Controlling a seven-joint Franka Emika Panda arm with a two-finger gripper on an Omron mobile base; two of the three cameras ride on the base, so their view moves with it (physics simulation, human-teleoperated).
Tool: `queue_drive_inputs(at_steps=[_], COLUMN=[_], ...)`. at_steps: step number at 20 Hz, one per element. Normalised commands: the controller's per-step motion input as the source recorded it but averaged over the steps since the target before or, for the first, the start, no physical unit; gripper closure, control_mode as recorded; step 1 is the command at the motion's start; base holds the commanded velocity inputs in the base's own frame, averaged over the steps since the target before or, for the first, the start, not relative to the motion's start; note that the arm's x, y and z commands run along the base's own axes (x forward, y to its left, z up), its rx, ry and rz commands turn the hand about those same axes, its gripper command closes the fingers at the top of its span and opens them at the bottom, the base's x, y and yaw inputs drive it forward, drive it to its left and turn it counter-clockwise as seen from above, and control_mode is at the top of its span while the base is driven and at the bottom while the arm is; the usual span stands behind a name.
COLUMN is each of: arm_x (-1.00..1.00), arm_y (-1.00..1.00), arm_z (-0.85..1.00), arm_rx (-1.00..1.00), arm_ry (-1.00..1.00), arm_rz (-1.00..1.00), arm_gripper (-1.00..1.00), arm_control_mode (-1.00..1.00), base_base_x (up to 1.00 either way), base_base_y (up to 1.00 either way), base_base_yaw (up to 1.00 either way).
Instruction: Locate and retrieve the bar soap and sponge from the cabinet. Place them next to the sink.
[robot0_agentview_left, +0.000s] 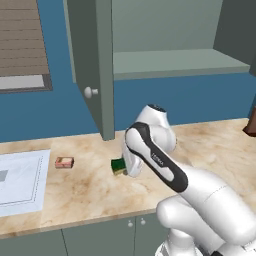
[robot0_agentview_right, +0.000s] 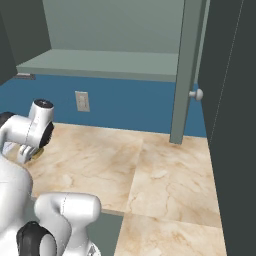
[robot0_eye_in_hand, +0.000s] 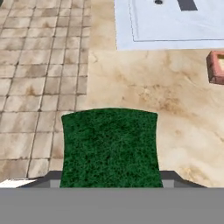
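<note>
The sponge (robot0_eye_in_hand: 109, 146), a dark green block, sits between my gripper's (robot0_eye_in_hand: 109, 180) two dark fingertips (robot0_eye_in_hand: 53, 178), which are shut on its sides. From the left base view the sponge (robot0_agentview_left: 118, 165) shows its green and yellow layers low over the marble counter (robot0_agentview_left: 85, 190), beside my bent forearm. The pinkish-red bar soap (robot0_agentview_left: 64, 162) lies flat on the counter just right of the pale sink (robot0_agentview_left: 20, 180). In the hand view the bar soap (robot0_eye_in_hand: 216, 66) is at the right edge, below the sink (robot0_eye_in_hand: 127, 26). The grey-green cabinet (robot0_agentview_left: 175, 62) hangs above with its door (robot0_agentview_left: 92, 65) swung open.
The open cabinet door (robot0_agentview_right: 187, 70) with its round knob (robot0_agentview_right: 198, 94) hangs well above the counter. A wall outlet (robot0_agentview_right: 82, 101) is on the blue backsplash. Low cabinets (robot0_agentview_left: 100, 237) run under the counter's front edge. A tiled floor (robot0_eye_in_hand: 39, 65) lies beyond that edge.
</note>
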Motion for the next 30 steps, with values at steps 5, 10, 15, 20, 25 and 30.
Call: queue_drive_inputs(at_steps=[5,10,15,20,25,30], arm_x=[0.42,0.3,0.27,0.24,0.23,0.23], arm_y=[0.67,0.44,0.37,0.34,0.4,0.42], arm_z=[-0.34,-0.35,-0.33,-0.24,-0.2,-0.36], arm_rx=[0.0,0.01,0.03,0.04,0.01,0.0], arm_ry=[0.0,0.0,0.0,-0.02,-0.03,0.0], arm_rz=[0.03,-0.08,-0.12,-0.15,-0.11,-0.06], arm_gripper=[1.0,1.0,1.0,1.0,1.0,1.0], arm_control_mode=[-1.0,-1.0,-1.0,-1.0,-1.0,-1.0], base_base_x=[0.0,0.0,0.0,0.0,0.0,0.0], base_base_y=[0.0,0.0,0.0,0.0,0.0,0.0], base_base_yaw=[0.0,0.0,0.0,0.0,0.0,0.0])
